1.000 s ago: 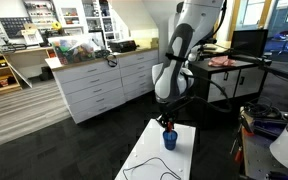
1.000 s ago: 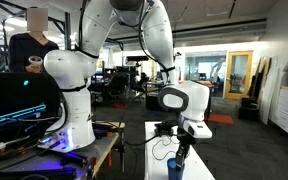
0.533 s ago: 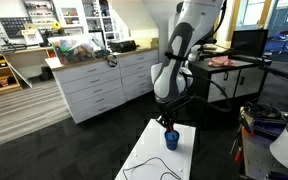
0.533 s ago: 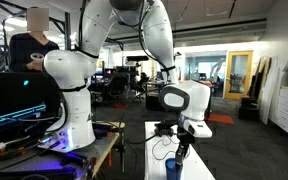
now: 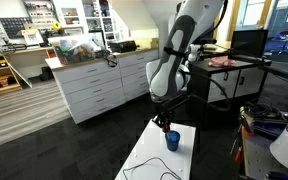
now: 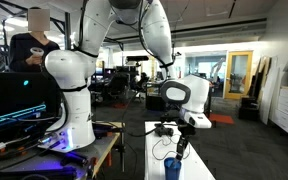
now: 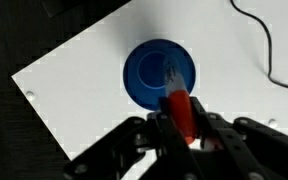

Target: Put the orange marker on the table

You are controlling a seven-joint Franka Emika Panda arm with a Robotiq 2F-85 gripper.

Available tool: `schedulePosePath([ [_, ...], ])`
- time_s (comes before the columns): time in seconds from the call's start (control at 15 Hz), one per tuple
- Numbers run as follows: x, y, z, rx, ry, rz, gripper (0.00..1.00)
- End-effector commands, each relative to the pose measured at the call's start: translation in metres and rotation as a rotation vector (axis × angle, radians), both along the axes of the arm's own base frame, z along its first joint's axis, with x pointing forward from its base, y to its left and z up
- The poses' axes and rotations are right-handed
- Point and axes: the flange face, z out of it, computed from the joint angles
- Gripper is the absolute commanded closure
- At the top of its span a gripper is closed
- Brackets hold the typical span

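Observation:
In the wrist view my gripper (image 7: 182, 128) is shut on the orange marker (image 7: 179, 113), which stands between the jaws with its tip inside the blue cup (image 7: 158, 72). The cup stands upright on the white table (image 7: 74, 90). In both exterior views the gripper (image 5: 164, 124) (image 6: 181, 146) hangs just above the cup (image 5: 171, 141) (image 6: 171, 169) near one end of the table (image 5: 144, 160) (image 6: 156, 150). The marker can just be made out in the exterior views.
A black cable (image 7: 269, 50) lies on the table beside the cup and also shows in an exterior view (image 5: 149, 167). White drawer cabinets (image 5: 99, 85) stand behind. A person (image 6: 29, 45) is at a nearby desk.
My gripper has closed on the marker; the arm has swung slightly. The cup has shifted slightly.

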Motion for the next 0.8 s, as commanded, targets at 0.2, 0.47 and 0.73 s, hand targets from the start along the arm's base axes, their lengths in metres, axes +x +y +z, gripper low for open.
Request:
schedulePosePath([
  [0.2,0.001,0.011,0.047,-0.045,-0.014,0.002,0.92],
  [0.47,0.006,0.01,0.068,-0.073,-0.024,0.018,0.92],
  [0.73,0.011,0.004,0.088,-0.086,-0.015,0.027,0.92],
])
